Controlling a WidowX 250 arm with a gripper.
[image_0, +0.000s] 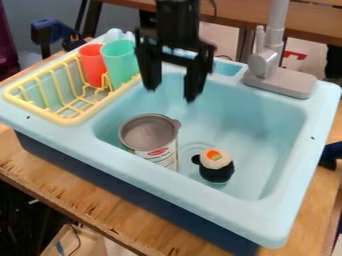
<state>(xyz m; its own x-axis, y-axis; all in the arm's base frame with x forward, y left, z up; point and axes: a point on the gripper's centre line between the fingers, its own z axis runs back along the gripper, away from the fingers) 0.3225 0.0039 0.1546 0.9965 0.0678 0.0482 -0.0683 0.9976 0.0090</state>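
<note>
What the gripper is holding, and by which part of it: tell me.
Nothing is held: the gripper hangs open above the sink, nothing between its fingers, with the can and the black-and-white toy below.

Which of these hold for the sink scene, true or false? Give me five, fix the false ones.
1. The claw hangs open above the sink. True.
2. The can and the black-and-white toy are both in the basin. True.
3. The claw grips the can. False: nothing is between its fingers.
4. The red cup and green cup stand side by side. True.
5. The can is right of the toy as pictured. False: it's left.
</note>
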